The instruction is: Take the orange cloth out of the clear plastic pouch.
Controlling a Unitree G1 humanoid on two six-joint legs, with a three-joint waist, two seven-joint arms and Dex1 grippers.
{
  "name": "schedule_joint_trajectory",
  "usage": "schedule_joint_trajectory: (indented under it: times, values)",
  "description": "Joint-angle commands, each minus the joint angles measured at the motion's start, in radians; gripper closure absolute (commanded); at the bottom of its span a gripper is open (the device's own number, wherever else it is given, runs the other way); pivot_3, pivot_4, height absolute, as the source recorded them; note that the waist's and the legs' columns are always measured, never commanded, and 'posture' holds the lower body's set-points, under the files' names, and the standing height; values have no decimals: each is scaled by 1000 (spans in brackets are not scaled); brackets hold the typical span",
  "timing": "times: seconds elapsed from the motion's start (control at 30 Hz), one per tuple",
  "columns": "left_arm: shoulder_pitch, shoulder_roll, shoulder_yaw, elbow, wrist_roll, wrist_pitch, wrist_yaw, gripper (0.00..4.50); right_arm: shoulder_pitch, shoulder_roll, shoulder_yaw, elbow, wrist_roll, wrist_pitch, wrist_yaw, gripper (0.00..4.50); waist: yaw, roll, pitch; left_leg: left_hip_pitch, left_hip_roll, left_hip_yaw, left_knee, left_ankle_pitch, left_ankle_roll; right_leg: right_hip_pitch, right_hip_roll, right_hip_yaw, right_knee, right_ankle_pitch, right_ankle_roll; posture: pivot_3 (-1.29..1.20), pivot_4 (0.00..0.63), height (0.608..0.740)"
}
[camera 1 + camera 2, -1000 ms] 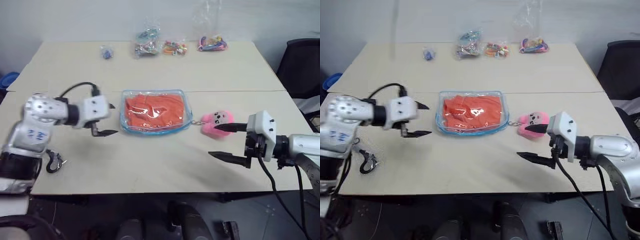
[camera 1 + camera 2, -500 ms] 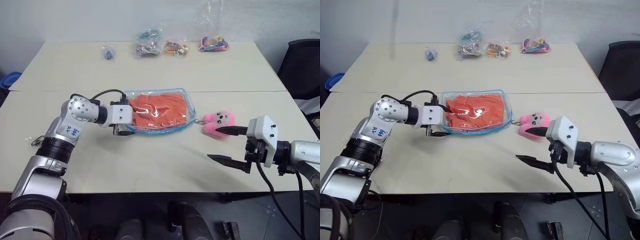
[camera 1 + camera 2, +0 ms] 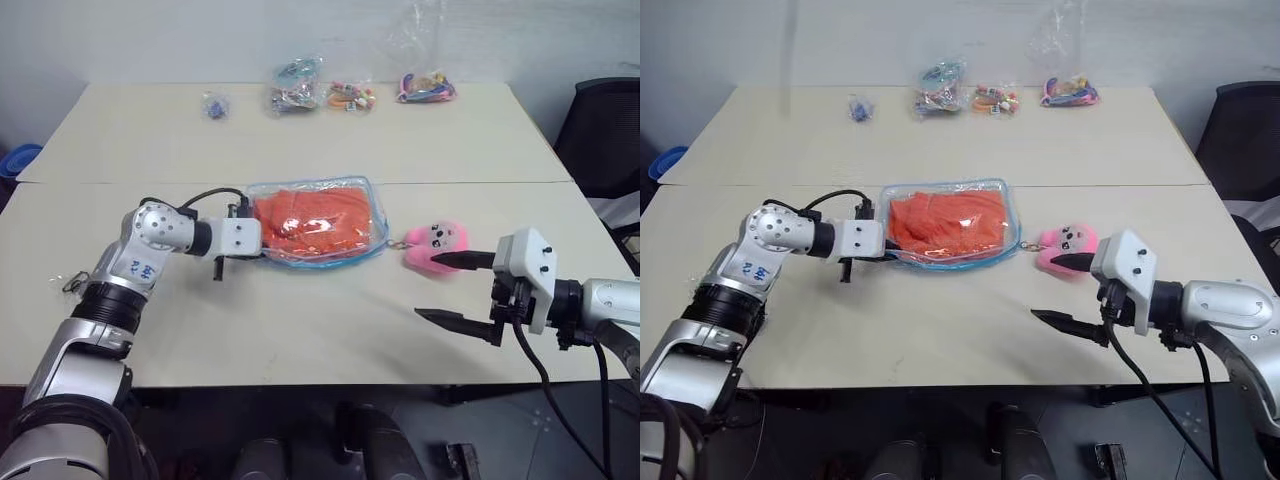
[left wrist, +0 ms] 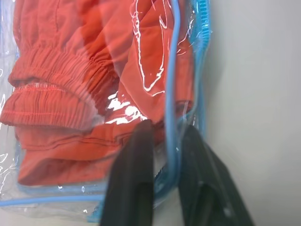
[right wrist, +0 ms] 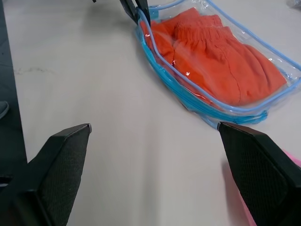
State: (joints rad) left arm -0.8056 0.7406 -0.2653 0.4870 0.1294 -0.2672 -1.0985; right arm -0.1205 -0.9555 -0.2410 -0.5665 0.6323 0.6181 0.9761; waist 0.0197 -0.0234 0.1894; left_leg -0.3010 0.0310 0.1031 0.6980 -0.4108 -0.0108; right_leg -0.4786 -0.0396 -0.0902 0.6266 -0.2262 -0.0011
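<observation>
Left wrist view: the left gripper (image 4: 167, 165) pinches the blue-edged rim of the clear plastic pouch (image 3: 372, 212), probably to anchor it. The orange cloth (image 3: 315, 222) lies inside it on the table (image 3: 300, 330). The right gripper (image 3: 452, 290) waits nearby, fingers spread.

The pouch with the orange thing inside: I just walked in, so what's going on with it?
The left gripper has shut on the blue-edged rim of the clear plastic pouch at its left end. The orange cloth is still inside. The right gripper hangs open above the table, near the pink plush charm, touching nothing.
</observation>
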Motion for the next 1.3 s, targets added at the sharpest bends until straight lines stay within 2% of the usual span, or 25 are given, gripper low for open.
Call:
schedule_joint_trajectory:
  times: [0.03, 0.27, 0.57, 0.67, 0.73, 0.83, 0.9, 0.97, 1.1, 1.2, 1.3]
  values:
    - [26, 54, 52, -17, -63, -78, -66, 4461, 6, -33, -47, -31, 40, 5, 35, 0, -1, 0, 0, 0, 0, 0, 0, 0, 0, 0, 0, 0, 0, 0, 0, 0, 150, 740]
    - [15, 107, 59, 99, -41, -228, -73, 4461, 25, -31, -34, -37, 37, -1, 35, 0, 4, 0, 0, 0, 0, 0, 0, 0, 1, 0, -1, 0, -1, 0, 0, 0, 150, 740]
    - [88, 110, 81, -42, -76, -104, -83, 4461, 16, -9, -29, -30, 25, -4, -2, 0, 2, 0, 0, 0, 0, 0, 0, -1, 1, 0, 0, 0, -1, 0, 0, 0, 150, 740]
    - [124, 131, 107, -99, -95, -37, -92, 3820, 23, 15, -20, -29, 2, -6, -51, 0, 1, 0, 0, 0, 0, 0, 0, -1, 1, 0, 0, 0, 0, 0, 0, 0, 150, 740]
    - [176, 175, 144, -192, -155, 18, -136, 3281, 15, 56, -1, -21, -34, -1, -130, 0, -3, 0, 0, 0, 0, 0, 0, -1, 1, 0, 0, 0, 0, 0, 0, 0, 150, 740]
    - [218, 209, 195, -293, -211, 110, -138, 2298, -9, 114, 19, 0, -63, 16, -217, 0, -8, 0, 0, 0, 0, 0, 0, -1, 1, 0, 0, 0, 0, 0, 0, 0, 150, 740]
    - [239, 226, 239, -374, -278, 241, -141, 1683, -41, 160, 33, 34, -80, 37, -283, 0, -10, -1, 0, 0, 0, 0, 0, -1, 1, 0, 0, 0, 0, 0, 0, 0, 150, 740]
    - [248, 246, 277, -479, -402, 445, -173, 1039, -81, 210, 43, 84, -85, 69, -344, 0, -15, -1, -1, 0, 0, 1, 0, 0, 1, 0, -1, 2, 0, 0, 0, 0, 150, 740]
    - [209, 246, 324, -679, -665, 824, -169, 1039, -166, 306, 67, 207, -102, 154, -460, 0, -19, -1, -1, 0, 0, 0, 0, 0, 1, 0, 0, 2, 0, 0, 0, 0, 150, 740]
    - [182, 227, 330, -760, -750, 938, -136, 1039, -210, 348, 77, 278, -126, 170, -508, 0, -21, -1, -1, 0, -1, 0, 0, 0, 0, 0, 0, 3, 0, 0, 0, 0, 150, 740]
    - [146, 193, 318, -789, -778, 993, -87, 1039, -249, 389, 100, 352, -143, 179, -528, 0, -22, -1, -1, -1, -1, 1, 0, 0, 0, 0, 1, 5, 1, 0, 0, 0, 150, 740]
